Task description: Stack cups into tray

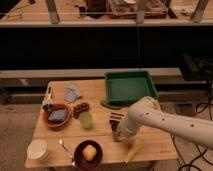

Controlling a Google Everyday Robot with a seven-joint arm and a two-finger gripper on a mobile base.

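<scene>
My gripper is down on the table's middle, in front of the dark green tray, with the white arm reaching in from the right. It is shut on the steel cup, which is mostly hidden under it, with only a grey bit showing below. The pale green cup stands upright just left of the gripper, apart from it. The cream-white cup sits at the front left corner. Nothing lies in the tray.
A reddish-brown bowl with something blue in it sits at left. Another bowl with an orange fruit is at the front. A banana, a spoon, dark grapes and a grey cloth lie around.
</scene>
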